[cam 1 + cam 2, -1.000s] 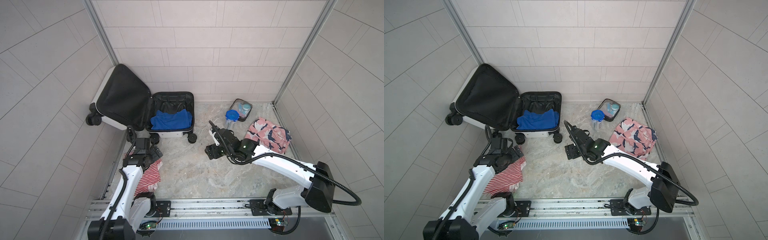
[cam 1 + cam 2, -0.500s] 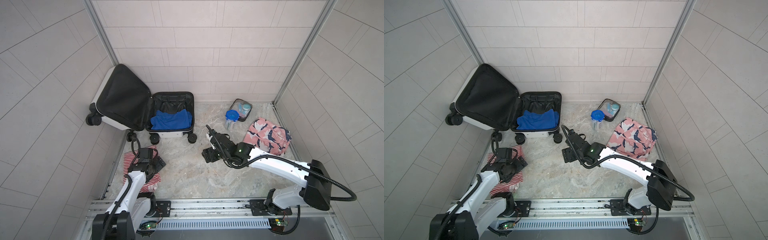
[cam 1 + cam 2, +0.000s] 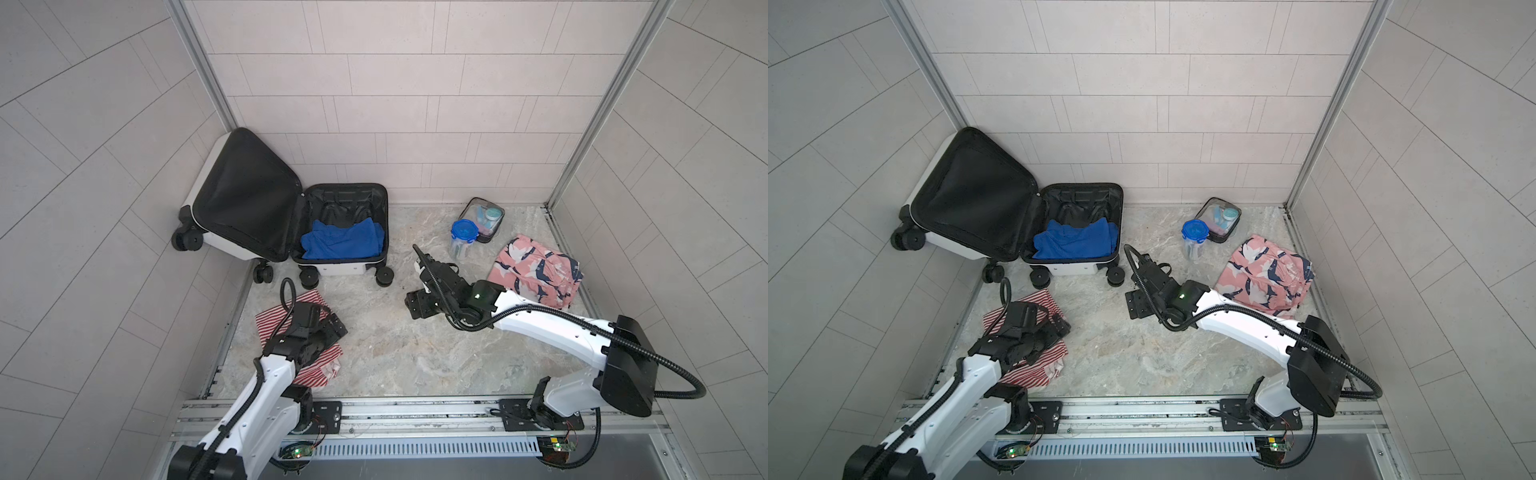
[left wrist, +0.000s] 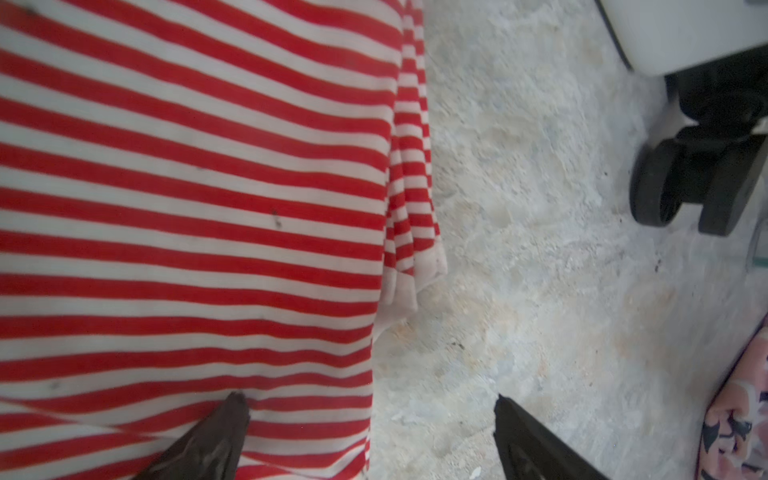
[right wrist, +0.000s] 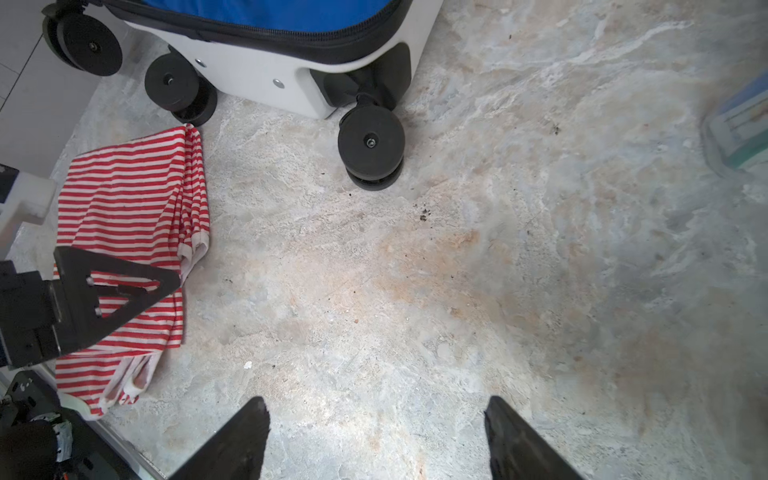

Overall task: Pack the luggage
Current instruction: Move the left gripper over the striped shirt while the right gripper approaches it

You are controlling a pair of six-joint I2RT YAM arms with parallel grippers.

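Item: luggage point(image 3: 345, 269), white shell, black lining, lying open at the back left of the counter point(image 3: 395, 353), lid leaned against the side wall, wheels toward the robot. Contents: one blue garment point(image 3: 343, 243). Unpacked: striped shirt point(image 4: 187, 208), folded, just in front of the luggage; floral garment point(image 3: 536, 274), jar point(image 3: 463, 232) and pouch point(image 3: 484, 218) well apart on the far side. Left end effector point(image 4: 368, 401): jaws wide, holding nothing, low over the shirt's side edge, one finger above the cloth and the other above bare counter. Right end effector point(image 5: 374, 401): jaws wide, empty, over bare counter between the luggage and the floral garment. Step in hand, as judged: sliding the striped shirt along the counter toward the middle with the open left jaws. Handling notes: move in from the edge so both fingers straddle the stacked folds, close on all the layers together so the shirt does not unfold on the lift, raise it clear of the near wall and zipper band, then lay it flat on the blue garment. Keep off the wheels, since the case would probably roll if nudged. Markings: no brand, label or writing can be read in any view; the shell faces that show are plain white.
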